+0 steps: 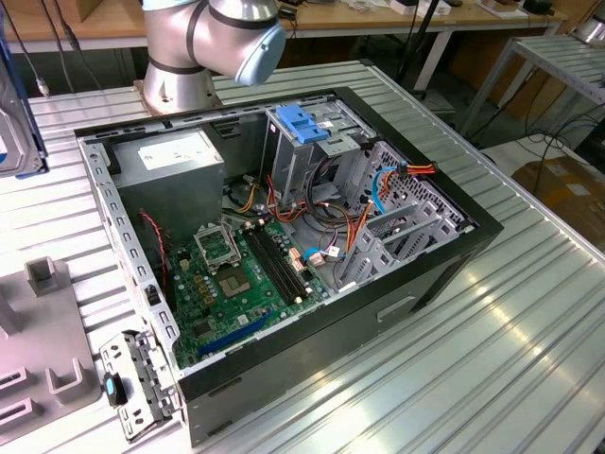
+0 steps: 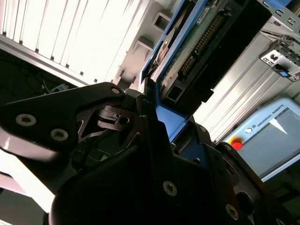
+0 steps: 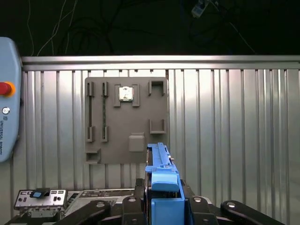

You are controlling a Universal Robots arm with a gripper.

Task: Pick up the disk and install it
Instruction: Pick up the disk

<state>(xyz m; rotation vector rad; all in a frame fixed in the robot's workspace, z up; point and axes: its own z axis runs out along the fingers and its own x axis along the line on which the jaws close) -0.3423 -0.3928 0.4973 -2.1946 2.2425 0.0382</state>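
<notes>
Tool (image 3: 162, 194) grips the disk (image 3: 161, 164) by its blue carrier rails, clenched on both sides. It holds the disk on edge above the ribbed metal desk (image 3: 225, 122), near the grey fixture plate (image 3: 126, 122).

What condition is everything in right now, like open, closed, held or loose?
disk: clamped in the gripper, held on edge over the table.
gripper: shut on the disk's blue rails.
computer case: lying flat, side open, insides exposed.
blue bracket: seated on the drive cage, no drive in it.
</notes>
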